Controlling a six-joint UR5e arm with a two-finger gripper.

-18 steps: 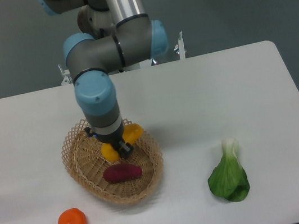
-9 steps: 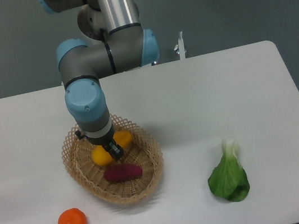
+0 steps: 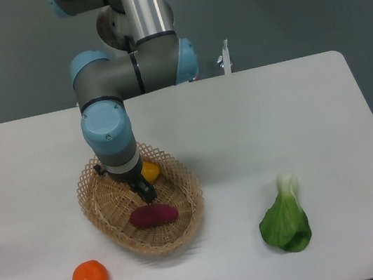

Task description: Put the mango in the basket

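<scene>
The mango [image 3: 150, 170] shows only as a small yellow patch inside the wicker basket [image 3: 182, 204], just right of my wrist, which hides the rest of it. My gripper [image 3: 142, 188] hangs low over the basket's middle. One dark finger [image 3: 146, 192] points down beside the mango, and the fruit no longer spans both sides of it. The jaws look open and off the mango.
A dark purple tuber [image 3: 154, 215] lies in the basket in front of the gripper. An orange tangerine [image 3: 91, 279] sits on the white table at the front left. A green leafy vegetable [image 3: 285, 221] lies at the front right.
The gripper opened and let go of the mango in the basket. The mango showed on both sides of the fingers before; now only its right end shows, lying in the basket.
</scene>
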